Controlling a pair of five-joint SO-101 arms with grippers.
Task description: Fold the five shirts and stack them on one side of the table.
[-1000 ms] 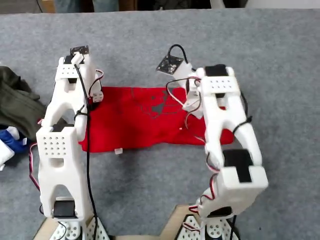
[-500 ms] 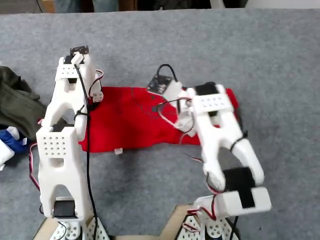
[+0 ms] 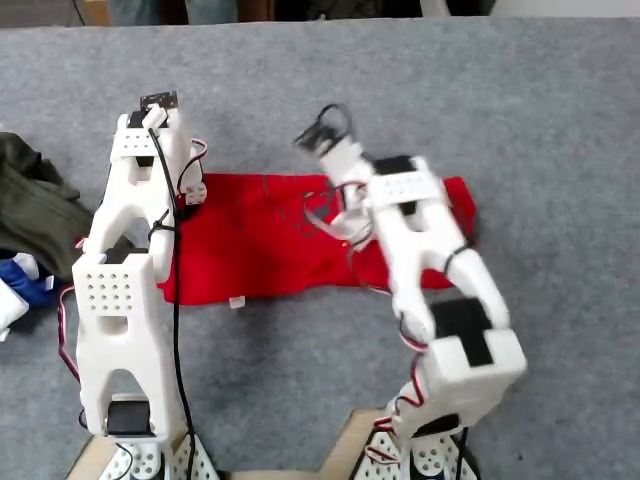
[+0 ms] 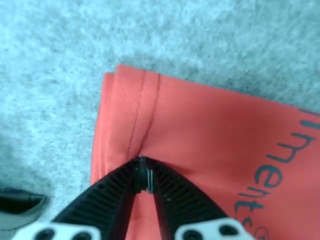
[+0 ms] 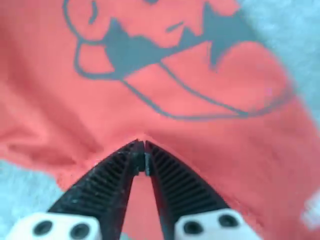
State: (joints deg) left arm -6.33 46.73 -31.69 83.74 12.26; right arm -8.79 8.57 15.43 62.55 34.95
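Left gripper [image 4: 142, 176]: pinching the red shirt [image 3: 255, 245] at its hemmed corner.
Right gripper [image 5: 140, 160]: pinching the red shirt beside its printed graphic.
Bench [image 3: 540, 120]: carrying the red shirt.

Bright, even light covers the grey worktop [image 3: 560, 120]; a soft, dark shadow lies on it beside the left tool [image 4: 143, 180].

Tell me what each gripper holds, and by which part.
Left gripper pinches the red shirt near its hemmed end; right gripper pinches it beside the print.
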